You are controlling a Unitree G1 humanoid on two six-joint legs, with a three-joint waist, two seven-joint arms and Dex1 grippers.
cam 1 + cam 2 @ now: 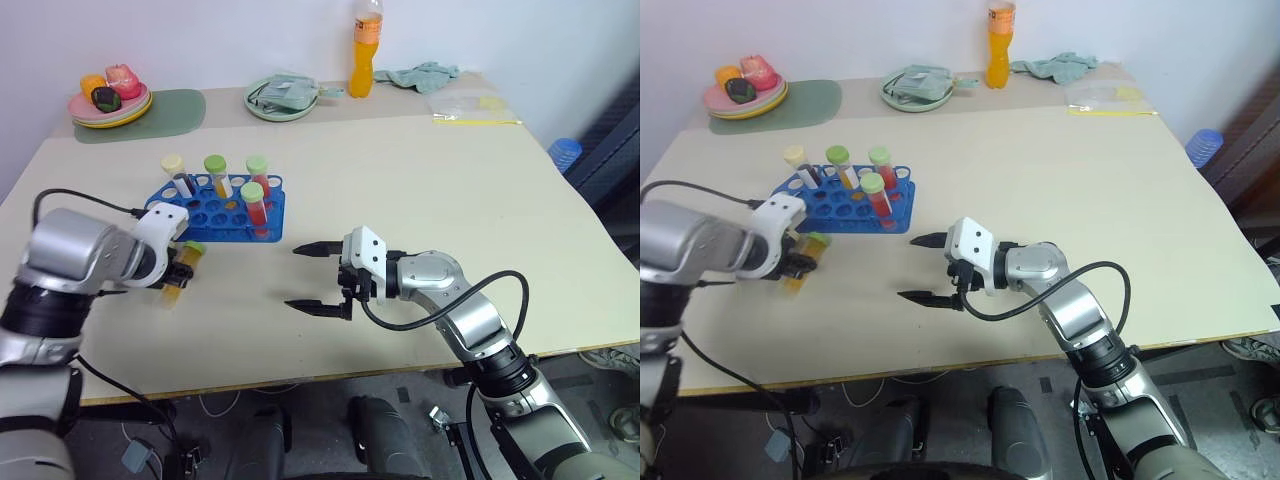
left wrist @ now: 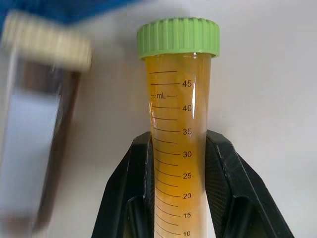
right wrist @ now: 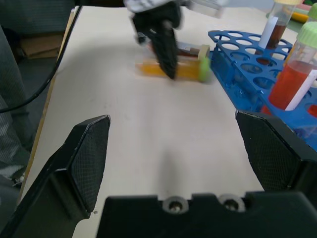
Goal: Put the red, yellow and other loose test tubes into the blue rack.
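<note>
A yellow tube (image 2: 178,129) lying beside the rack (image 1: 215,210) is clamped by the left gripper (image 2: 179,163) — ready for lifting; the right gripper (image 1: 318,280) is held open, empty

Cream-coloured counter (image 1: 420,200), bearing at its far edge: one grey-green oval mat (image 1: 165,112), carrying a stack of plates (image 1: 110,108) in pink and yellow-green that holds pink, orange and dark items. One pale green plate (image 1: 283,98) near the far middle, with folded material on it. One tall orange drink bottle (image 1: 365,50), upright, just beside that plate. One crumpled teal cloth (image 1: 420,74) beyond the bottle. One clear plastic bag (image 1: 470,105) with yellow strip, near the cloth.
</note>
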